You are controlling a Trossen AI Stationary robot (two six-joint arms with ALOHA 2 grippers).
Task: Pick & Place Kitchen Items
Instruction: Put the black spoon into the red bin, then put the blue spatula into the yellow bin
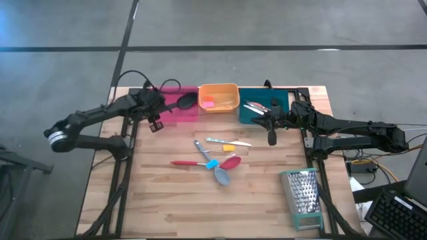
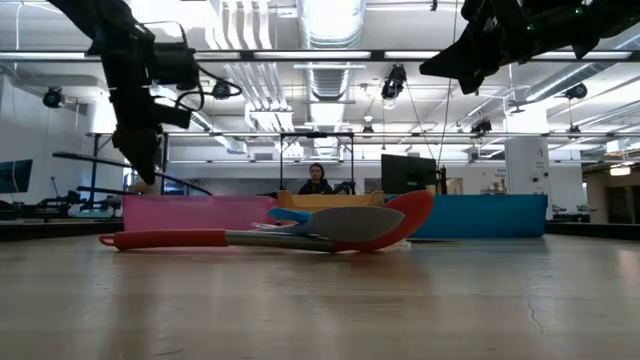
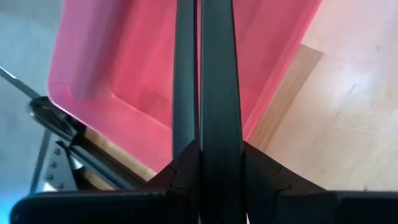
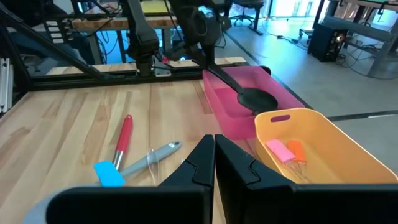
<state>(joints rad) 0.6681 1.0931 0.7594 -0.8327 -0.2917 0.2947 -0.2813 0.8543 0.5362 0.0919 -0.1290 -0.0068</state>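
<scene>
The sorting looked partly done. Nearest the front edge, a flat metal grater (image 1: 305,197) lay off to the right, well clear of any route to the bins. Mid-table, a small cluster was left to sort: a red-handled spoon, a utensil with a blue head, a grey spoon (image 1: 221,175) and a pale utensil with a yellow piece (image 1: 229,142), several overlapping, which might make single picks awkward.

Farther back stood three bins. The left gripper (image 1: 155,123), by the front corner of the pink bin (image 1: 175,109), had its fingers (image 3: 208,93) clamped on the handle of a black long-handled spoon (image 4: 247,94), whose bowl hung over that bin; I judged this the release step. The orange bin (image 1: 219,87) held small pink and orange pieces (image 4: 285,149). The teal bin (image 1: 257,115) held some silvery utensils. The right gripper (image 1: 271,139) hovered in front of it, fingers fully closed and empty.
</scene>
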